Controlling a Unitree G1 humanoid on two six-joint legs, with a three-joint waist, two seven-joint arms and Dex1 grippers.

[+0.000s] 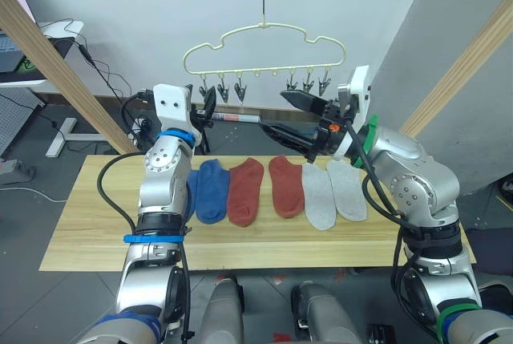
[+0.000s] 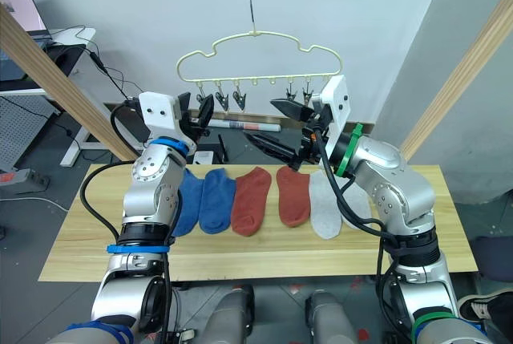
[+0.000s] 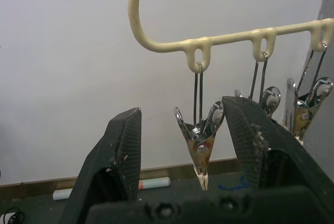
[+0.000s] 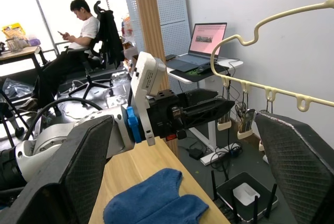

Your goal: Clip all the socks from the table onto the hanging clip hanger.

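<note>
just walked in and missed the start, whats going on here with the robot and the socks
A humanoid robot stands at the table with both arms raised toward the clip hanger. Six socks lie in a row on the wood: two blue, two rust-red, two light grey. None is clipped yet, and every clip hangs bare. The left gripper has its jaws open around the end clip. The right gripper is open too and holds nothing.
</note>
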